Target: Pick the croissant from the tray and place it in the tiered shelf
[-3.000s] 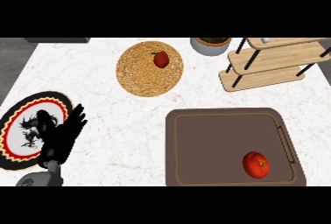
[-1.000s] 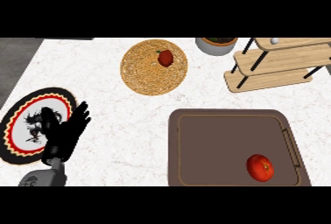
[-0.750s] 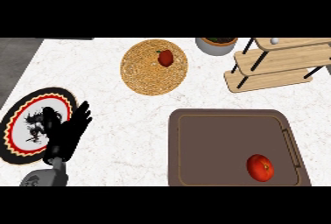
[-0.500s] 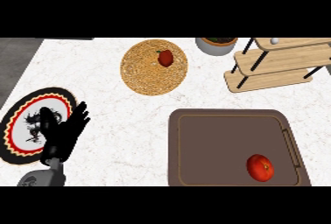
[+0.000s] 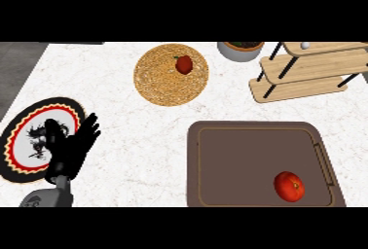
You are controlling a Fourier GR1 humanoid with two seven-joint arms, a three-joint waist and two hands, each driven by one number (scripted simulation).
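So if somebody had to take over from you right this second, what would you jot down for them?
Left robot hand: open, fingers up, resting at the left over the edge of the patterned plate. Right robot hand: not in view.
The brown tray holds one round red item near its lower right corner; it looks more like a tomato than a croissant. A similar red item sits on the woven mat.
The tiered shelf stands at the upper right, with a small pale object on its top level.
Done: nothing. Left: pick the item from the tray and place it in the shelf.
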